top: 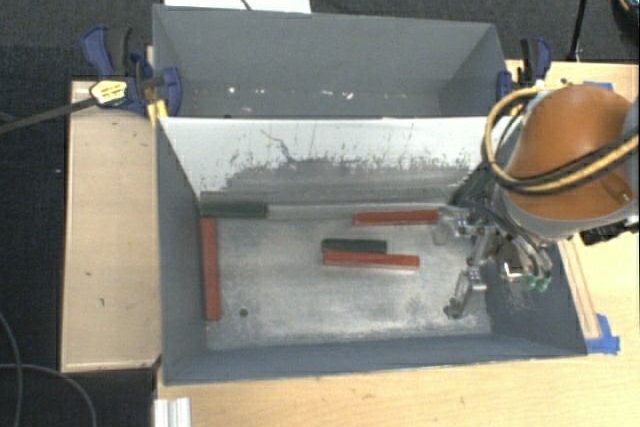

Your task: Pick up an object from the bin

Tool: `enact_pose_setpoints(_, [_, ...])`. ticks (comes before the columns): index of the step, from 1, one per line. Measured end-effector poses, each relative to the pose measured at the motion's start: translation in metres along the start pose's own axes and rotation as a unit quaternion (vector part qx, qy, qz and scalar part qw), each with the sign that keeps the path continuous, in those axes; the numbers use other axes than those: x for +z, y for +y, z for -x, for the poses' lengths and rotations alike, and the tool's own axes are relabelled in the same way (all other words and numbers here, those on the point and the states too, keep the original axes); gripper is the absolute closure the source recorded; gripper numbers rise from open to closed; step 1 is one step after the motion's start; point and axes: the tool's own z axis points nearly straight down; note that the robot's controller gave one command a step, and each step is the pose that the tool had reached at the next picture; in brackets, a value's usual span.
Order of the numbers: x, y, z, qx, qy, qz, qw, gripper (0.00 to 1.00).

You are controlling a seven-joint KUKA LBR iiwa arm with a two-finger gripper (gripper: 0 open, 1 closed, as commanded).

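My gripper (pixel 463 293) hangs low at the right end of the bin floor, close to the right wall. Nothing shows in its grasp. Nearest to it, a little up and to the left, lies a red stick (pixel 395 217) along the foot of the back wall. Further left, mid-floor, a second red stick (pixel 371 260) lies flat with a short dark green block (pixel 353 245) right behind it, the two side by side.
A long red stick (pixel 210 269) lies along the left wall, and a dark green stick (pixel 234 210) sits in the back left corner. The arm with its orange cover and cables hangs over the bin's right rim.
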Motion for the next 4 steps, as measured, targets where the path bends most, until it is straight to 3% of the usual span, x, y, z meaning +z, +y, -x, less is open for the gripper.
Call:
enact_pose_setpoints(1, [0.11,0.016,0.057,0.163,-0.0006,0.001,0.9866,0.0])
enact_pose_setpoints(2, [0.128,0.051,0.085,0.267,-0.0047,0.002,0.9637,0.0])
enact_pose_setpoints(3, [0.124,0.047,0.087,0.266,-0.0088,0.001,0.9639,1.0])
enact_pose_setpoints(4, [0.118,0.043,0.091,0.258,-0.0065,0.001,0.9661,1.0])
